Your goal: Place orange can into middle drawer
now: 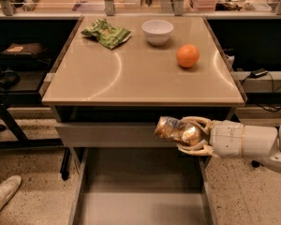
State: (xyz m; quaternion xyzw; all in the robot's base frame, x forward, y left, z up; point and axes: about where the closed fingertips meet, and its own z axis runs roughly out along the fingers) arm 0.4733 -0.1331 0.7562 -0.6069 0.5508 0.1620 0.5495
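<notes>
My gripper reaches in from the right on a white arm and is shut on the orange can, a shiny golden-orange can held on its side in the air. The can hangs in front of the closed grey drawer front and above the back right part of the open middle drawer, a wide grey tray with a plain floor and thin side walls. The can does not touch the drawer.
On the tan tabletop stand a white bowl, a round orange fruit and a green snack bag. A shoe lies on the floor at the lower left. Dark shelving stands at both sides.
</notes>
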